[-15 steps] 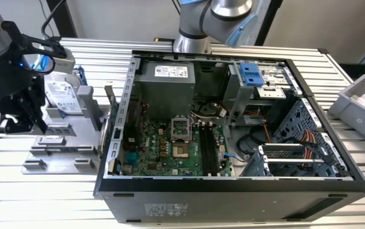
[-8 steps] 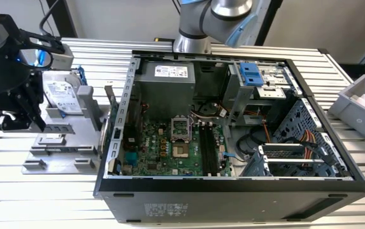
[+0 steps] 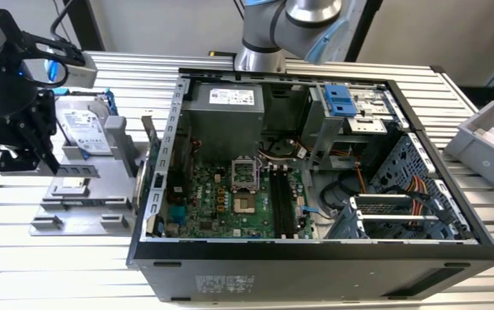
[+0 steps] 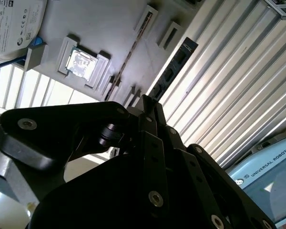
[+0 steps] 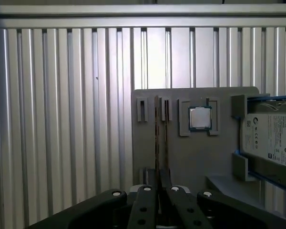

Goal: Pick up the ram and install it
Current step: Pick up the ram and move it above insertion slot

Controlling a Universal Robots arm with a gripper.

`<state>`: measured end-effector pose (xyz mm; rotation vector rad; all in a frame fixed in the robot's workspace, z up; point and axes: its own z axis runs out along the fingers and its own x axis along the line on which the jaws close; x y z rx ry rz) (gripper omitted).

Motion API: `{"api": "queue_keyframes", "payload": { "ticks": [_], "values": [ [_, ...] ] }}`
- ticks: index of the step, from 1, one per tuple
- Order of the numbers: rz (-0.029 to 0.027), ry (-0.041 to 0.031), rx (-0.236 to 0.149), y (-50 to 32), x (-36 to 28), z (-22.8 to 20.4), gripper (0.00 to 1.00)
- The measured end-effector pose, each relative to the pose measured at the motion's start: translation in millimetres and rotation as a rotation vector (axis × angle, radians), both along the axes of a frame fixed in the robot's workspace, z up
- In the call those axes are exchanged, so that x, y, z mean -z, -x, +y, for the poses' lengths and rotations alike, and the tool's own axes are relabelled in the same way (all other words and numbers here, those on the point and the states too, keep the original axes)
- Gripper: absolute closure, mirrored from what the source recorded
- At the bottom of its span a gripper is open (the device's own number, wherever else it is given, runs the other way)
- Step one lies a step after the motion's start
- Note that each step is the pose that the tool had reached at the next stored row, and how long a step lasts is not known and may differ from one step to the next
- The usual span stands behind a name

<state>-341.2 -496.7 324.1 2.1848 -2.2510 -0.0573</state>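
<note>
The ram (image 4: 174,69) is a thin dark stick with black chips, and my gripper (image 4: 148,107) is shut on it. It juts out past the fingertips over the slatted table. In the first wrist view the ram (image 5: 157,138) shows edge-on between the closed fingers of the gripper (image 5: 160,183), above the grey fixture plate (image 5: 190,157). In the exterior view my gripper (image 3: 48,169) hangs at the left over that plate, with the ram (image 3: 81,171) at its tips. The motherboard's long black slots (image 3: 283,200) lie inside the open computer case (image 3: 316,248), well to the exterior view's right of the gripper.
A silver hard drive (image 3: 87,129) in a blue frame and a small square chip (image 5: 199,118) sit on the fixture plate. The case walls stand above the table. A grey bin (image 3: 488,139) sits at the exterior view's far right. The arm's base (image 3: 264,39) rises behind the case.
</note>
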Motion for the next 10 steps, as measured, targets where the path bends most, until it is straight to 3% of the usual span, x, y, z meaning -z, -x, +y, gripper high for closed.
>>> {"api": "queue_keyframes", "payload": {
  "ticks": [10],
  "values": [
    [0.0001, 0.0000, 0.000, 0.0, -9.9, 0.0, 1.00]
  ]
}}
